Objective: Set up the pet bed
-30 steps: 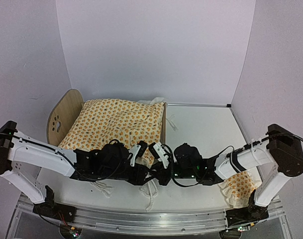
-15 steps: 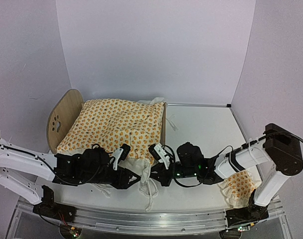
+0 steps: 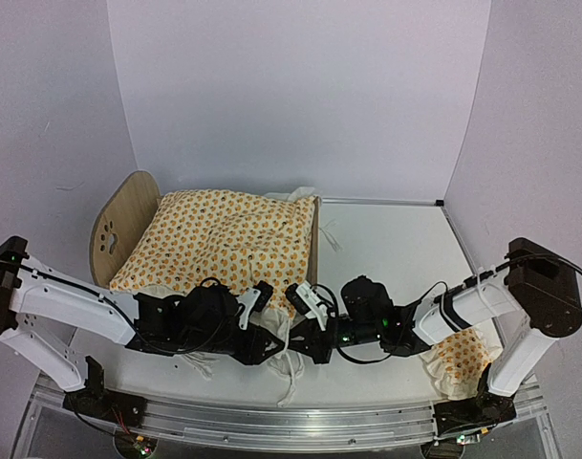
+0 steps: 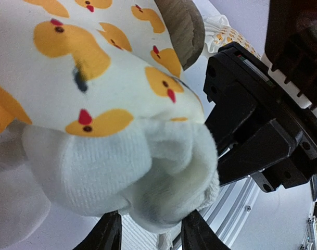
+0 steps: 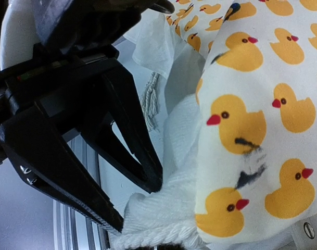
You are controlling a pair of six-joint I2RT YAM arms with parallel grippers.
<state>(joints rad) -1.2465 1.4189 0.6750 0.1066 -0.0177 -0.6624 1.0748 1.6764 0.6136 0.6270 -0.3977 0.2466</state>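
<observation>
Top external view: the left gripper pulled away to the left half a second ago and has now swung back in, so it sits right beside the right gripper at the near corner of the quilt. Its jaws are narrower than they were, and in the left wrist view the white ruffle is bunched up between its fingers, so it looks about to pinch that edge, still part open around it. The right gripper hasn't really moved. Its jaws are pressed together, and as far as I can tell they're clamped on the same quilt corner. The pet bed sits toward the left of the table, the quilt draped over it so the mattress is hidden. The pillow is well apart, down by the right arm's base. My guess: only the right arm has the edge now, and once the left closes on it both can tug the quilt straight, with the pillow not yet placed.
</observation>
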